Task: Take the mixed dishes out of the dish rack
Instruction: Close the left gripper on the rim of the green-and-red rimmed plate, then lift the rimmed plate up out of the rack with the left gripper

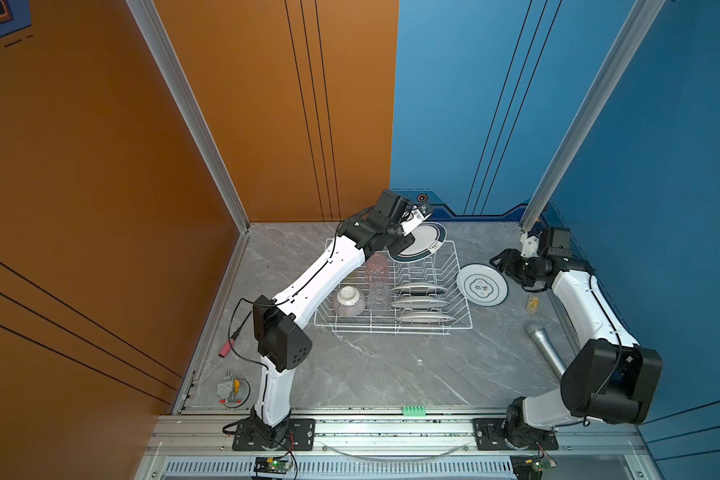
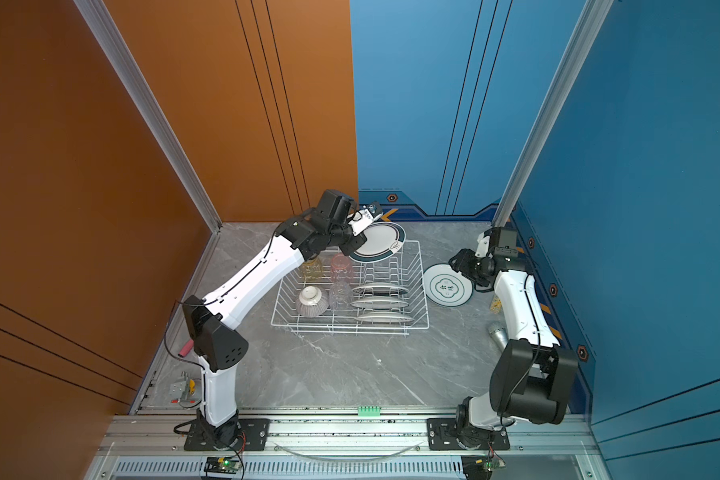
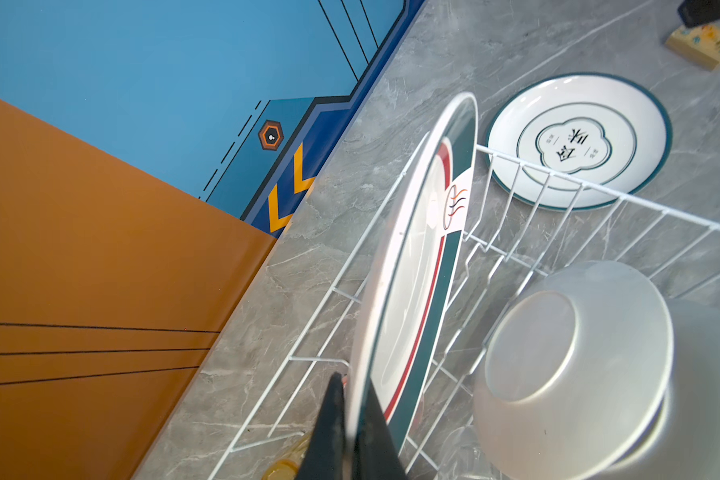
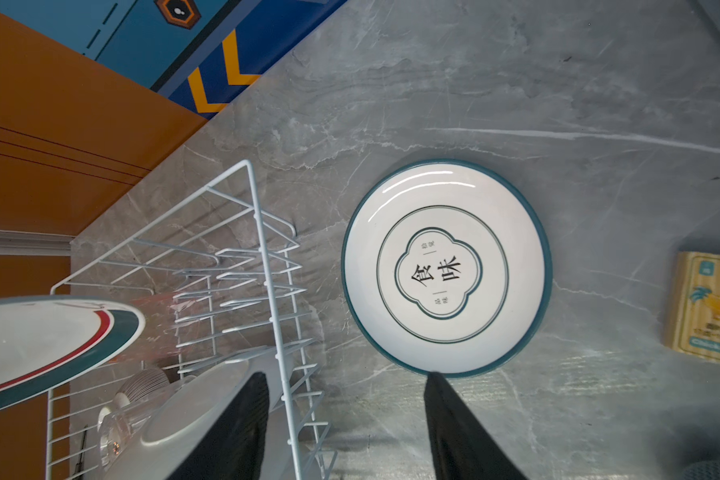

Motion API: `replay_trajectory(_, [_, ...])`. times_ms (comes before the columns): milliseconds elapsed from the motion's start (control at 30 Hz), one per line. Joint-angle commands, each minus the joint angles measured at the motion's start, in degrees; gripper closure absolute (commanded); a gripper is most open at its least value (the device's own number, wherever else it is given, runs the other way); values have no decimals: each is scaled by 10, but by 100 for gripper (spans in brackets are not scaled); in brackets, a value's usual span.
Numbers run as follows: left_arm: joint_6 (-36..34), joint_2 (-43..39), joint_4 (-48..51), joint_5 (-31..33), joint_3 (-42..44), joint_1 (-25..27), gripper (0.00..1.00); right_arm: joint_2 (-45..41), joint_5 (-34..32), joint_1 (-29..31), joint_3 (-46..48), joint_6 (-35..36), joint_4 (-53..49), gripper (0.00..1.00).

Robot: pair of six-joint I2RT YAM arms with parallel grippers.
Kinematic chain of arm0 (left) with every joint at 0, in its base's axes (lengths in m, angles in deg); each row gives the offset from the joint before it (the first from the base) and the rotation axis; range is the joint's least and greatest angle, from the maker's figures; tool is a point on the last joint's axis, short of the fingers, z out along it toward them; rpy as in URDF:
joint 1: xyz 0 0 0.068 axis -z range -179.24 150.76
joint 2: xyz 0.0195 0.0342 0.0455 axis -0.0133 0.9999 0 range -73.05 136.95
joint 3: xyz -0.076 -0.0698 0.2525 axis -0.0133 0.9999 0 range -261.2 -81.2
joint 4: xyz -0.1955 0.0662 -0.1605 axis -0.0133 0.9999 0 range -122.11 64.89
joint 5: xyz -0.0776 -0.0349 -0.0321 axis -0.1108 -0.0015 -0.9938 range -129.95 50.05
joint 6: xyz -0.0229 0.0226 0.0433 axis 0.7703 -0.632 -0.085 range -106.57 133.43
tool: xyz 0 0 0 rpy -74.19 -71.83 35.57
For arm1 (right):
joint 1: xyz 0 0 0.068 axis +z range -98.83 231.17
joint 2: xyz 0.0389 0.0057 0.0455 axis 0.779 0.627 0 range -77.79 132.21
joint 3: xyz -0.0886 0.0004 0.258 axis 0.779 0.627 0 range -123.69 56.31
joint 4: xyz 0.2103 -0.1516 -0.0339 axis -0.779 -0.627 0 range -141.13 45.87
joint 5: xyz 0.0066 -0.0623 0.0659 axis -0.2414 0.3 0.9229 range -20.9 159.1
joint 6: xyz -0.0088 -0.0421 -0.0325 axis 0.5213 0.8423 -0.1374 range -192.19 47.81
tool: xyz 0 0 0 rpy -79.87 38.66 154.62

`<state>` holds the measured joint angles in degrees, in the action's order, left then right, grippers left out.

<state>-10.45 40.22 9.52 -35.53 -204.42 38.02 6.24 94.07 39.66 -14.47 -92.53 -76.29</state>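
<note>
So the left gripper (image 3: 352,386) is clamped down on the rim of a green-and-red banded plate (image 1: 422,243), holding it tilted above the far end of the dish rack (image 1: 375,332). The rim pinch makes sense to me, since a plate standing in the prongs only offers its edge to grab. The right gripper (image 4: 346,376) has its jaws apart with nothing between them and sits just beside a teal-rimmed plate (image 4: 447,268) lying flat, face up, on the table right of the rack, so I'd guess that's the drop spot. In the rack: three plates on edge in the slots on the right side (image 1: 418,288) (image 1: 420,303) (image 1: 427,319), a ribbed bowl (image 1: 348,301) upside down at the near left (foot ring up, drying style), a clear tumbler (image 1: 378,295) next to it, a pink tumbler (image 1: 377,266) behind that, and a yellow tumbler (image 2: 310,268) half hidden under the left arm. Plenty left to unload.
</note>
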Motion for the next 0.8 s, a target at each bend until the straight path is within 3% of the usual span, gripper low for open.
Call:
replay_trajectory(0, [73,-45,-16,-66,2,-24,100,-26,66,5,17,5,47,43])
replay_trajectory(400, [260,-73,-65,-284,36,-78,100,-67,260,45,62,-18,191,46])
replay_trajectory(600, [385,-81,-171,-394,94,-115,100,-70,301,72,70,-70,266,46])
replay_trajectory(767, [420,-86,-220,-433,125,-122,100,-65,314,82,79,-111,319,47])
